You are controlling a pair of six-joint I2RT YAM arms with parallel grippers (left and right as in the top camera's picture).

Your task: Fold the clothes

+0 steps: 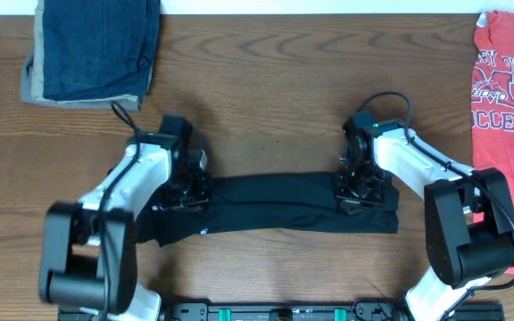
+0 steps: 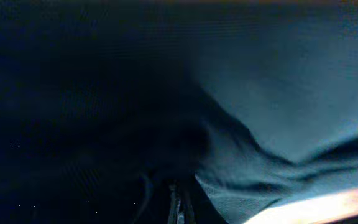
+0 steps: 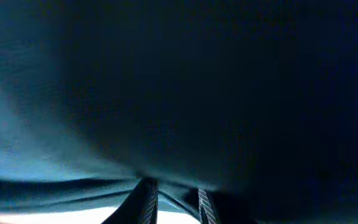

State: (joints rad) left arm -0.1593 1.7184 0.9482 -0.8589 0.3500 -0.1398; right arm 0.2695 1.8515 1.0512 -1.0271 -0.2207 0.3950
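Place: I see a robotics lab bench | Evidence: 2 white-and-black arms, left arm (image 1: 128, 183) and right arm (image 1: 418, 160), rise from a black base rail (image 1: 284, 312) at a wood-grain table (image 1: 275, 89) | Props: folded denim stack (image 1: 96, 45), red T-shirt (image 1: 507, 89), black shirt (image 1: 275, 209) laid out.

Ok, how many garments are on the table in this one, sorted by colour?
Black shirt: 1
Red T-shirt: 1
Blue denim garment: 1
Grey garment under the denim: 1
Total: 4
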